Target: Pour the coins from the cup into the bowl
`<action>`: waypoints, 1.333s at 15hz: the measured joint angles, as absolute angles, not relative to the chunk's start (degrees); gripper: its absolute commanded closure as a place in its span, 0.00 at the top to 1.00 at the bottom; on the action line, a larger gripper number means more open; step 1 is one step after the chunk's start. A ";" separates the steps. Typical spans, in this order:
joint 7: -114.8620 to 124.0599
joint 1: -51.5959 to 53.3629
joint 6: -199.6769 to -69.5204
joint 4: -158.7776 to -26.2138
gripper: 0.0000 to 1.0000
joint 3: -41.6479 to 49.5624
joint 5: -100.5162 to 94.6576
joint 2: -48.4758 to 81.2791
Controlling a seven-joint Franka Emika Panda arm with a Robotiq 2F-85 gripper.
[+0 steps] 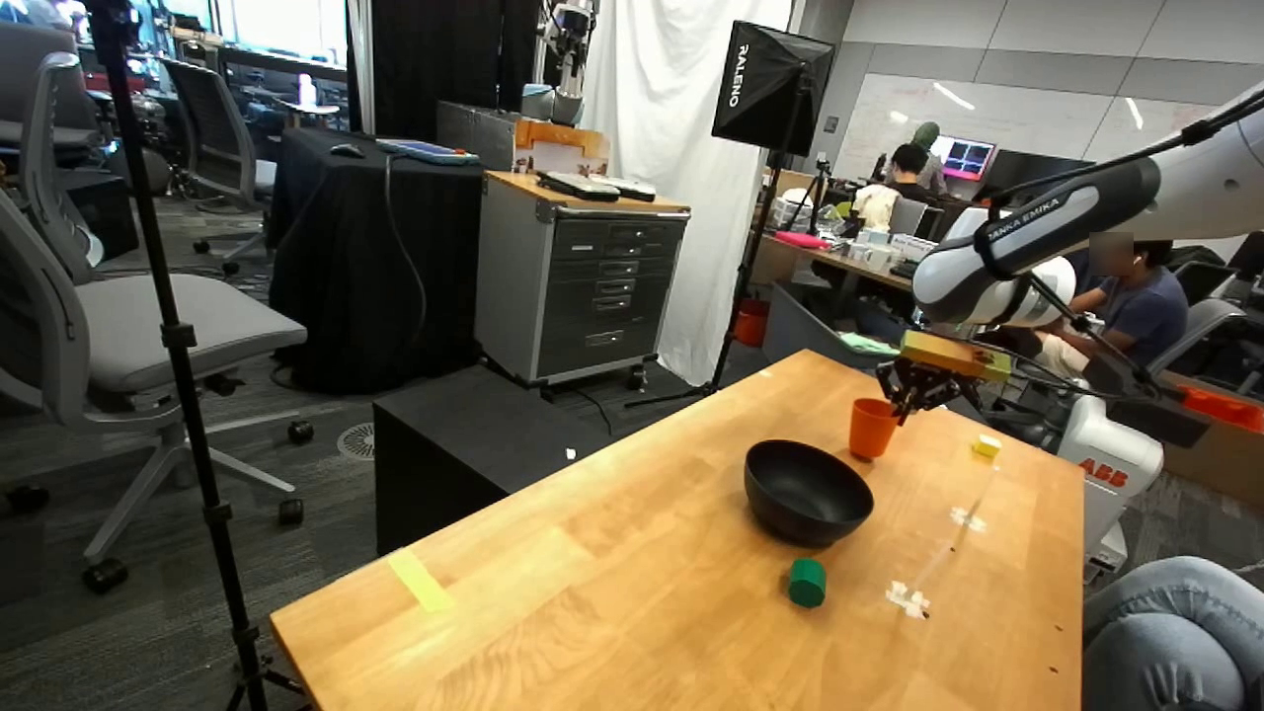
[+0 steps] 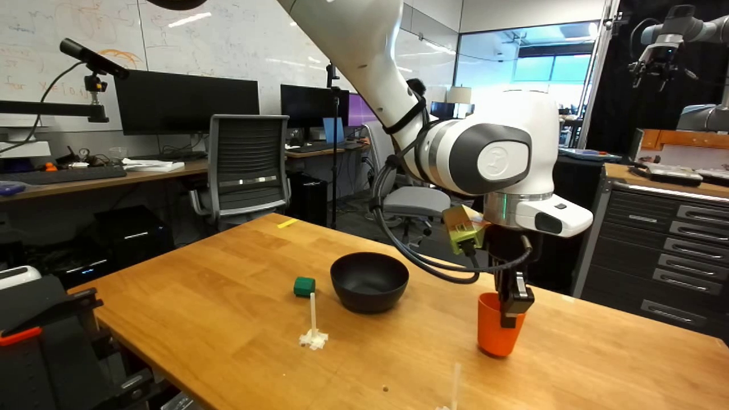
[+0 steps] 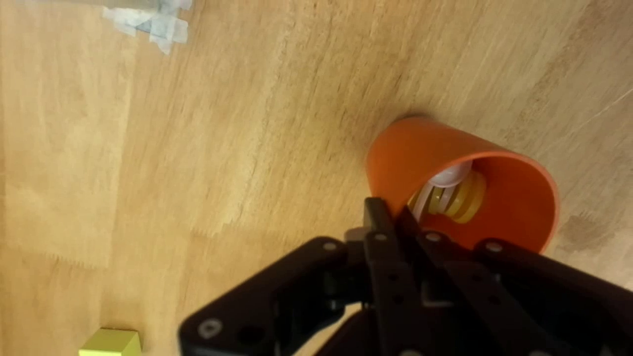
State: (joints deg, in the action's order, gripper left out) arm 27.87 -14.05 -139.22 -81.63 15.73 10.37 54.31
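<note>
- Orange and smooth to look at, most likely thin moulded plastic: as a cup (image 2: 491,333), should feel light and fairly stiff, perhaps with a little give at the rim under a hard squeeze.
- Unlikely to break; possibly a touch slippery, so better pinched steadily than crushed.
- Weighted a bit by the yellow and pale coins (image 3: 470,198) inside, probably light too, and apt to slide out in a rush on tipping. Cannot tell how many.
- Standing on the table (image 1: 612,553) near the bowl (image 2: 369,299) but not touching, upright or nearly so, seemingly with base down in both exterior views.
- Best taken by the wall at the rim, on the side away from the bowl, leaving the lip facing the bowl free for pouring.
- Gripped much that way now, to judge by the wrist view: caught at the rim by fingers (image 3: 377,215) close together, apparently with one outside and one inside, and only wall between.
- From the fingers, reaches roughly toward the bowl, with mouth and most of the body on that side.
- Held by one stretch of wall alone, could swivel or flex on tilting; calls for a lift above the bowl's rim first, then a slow turn.
</note>
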 measured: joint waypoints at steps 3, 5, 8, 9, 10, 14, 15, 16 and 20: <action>27.73 -13.62 -140.20 -83.11 0.05 15.73 10.34 53.40; 27.73 -13.00 -141.24 -84.12 0.06 15.73 10.27 52.77; 27.73 -11.23 -143.92 -86.80 0.05 15.78 9.89 51.04; 27.73 -10.43 -145.53 -88.15 0.05 15.82 9.54 50.31; 27.73 -9.54 -147.38 -89.72 0.05 15.93 9.17 49.53; 27.73 -5.18 -157.13 -97.94 0.05 17.04 7.01 46.78; 27.73 -3.99 -159.97 -100.37 0.05 17.49 6.59 46.19; 27.73 -2.71 -163.12 -102.89 0.05 18.09 6.10 45.69; 26.57 2.28 -178.58 -113.95 0.05 20.91 5.50 44.04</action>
